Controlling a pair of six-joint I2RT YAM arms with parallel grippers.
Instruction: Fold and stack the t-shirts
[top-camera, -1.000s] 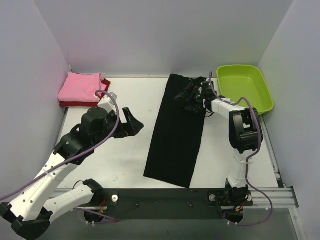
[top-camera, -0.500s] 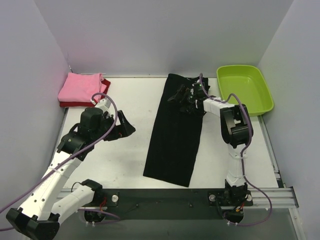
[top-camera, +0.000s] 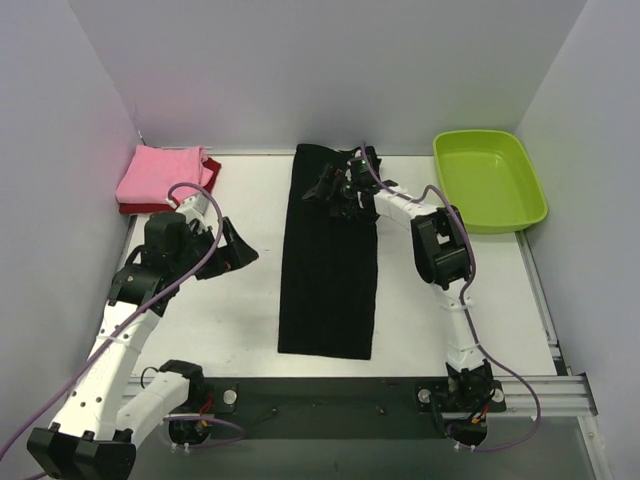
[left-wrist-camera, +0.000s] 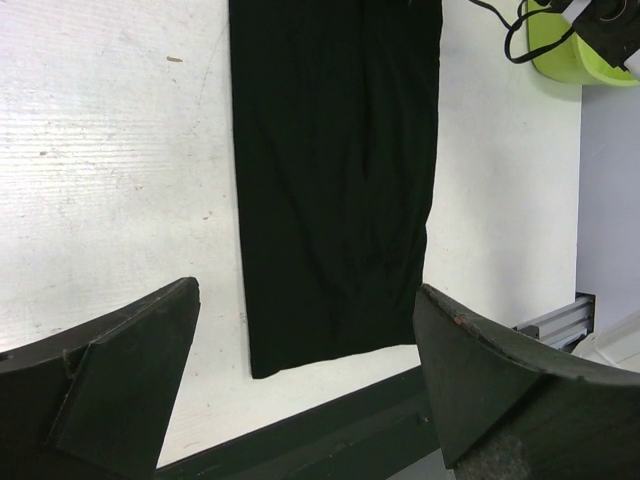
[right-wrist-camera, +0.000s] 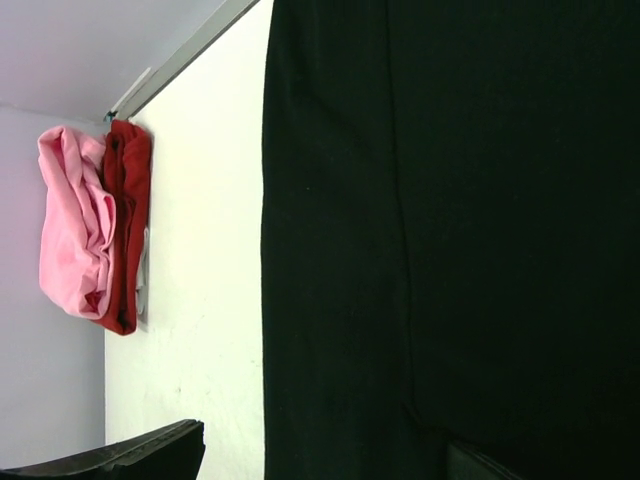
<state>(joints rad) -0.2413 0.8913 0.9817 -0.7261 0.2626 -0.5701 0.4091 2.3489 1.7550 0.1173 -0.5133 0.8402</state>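
Table (top-camera: 240, 320): white top, walled on three sides.
Black shirt (top-camera: 328, 270): folded into a long narrow strip and lying flat mid-table. It runs from the back edge almost to the near rail, a bit left of the right arm's base. In the left wrist view its near end sits square, just short of the rail.
Green tub (top-camera: 488, 180): back right corner, apart from the shirt.
Pink shirt (top-camera: 160, 175): folded, back left corner, on top of the dark red shirt (top-camera: 148, 209). Only the red one's edges show under it.
Right gripper (top-camera: 335, 188): reached across to the far end of the black shirt, jaws wide apart, nothing between them. Can't tell whether the fingertips touch the cloth.
Left gripper (top-camera: 238, 252): over bare table between the pink/red stack and the black strip. Jaws wide apart, holding nothing, pointed toward the strip.
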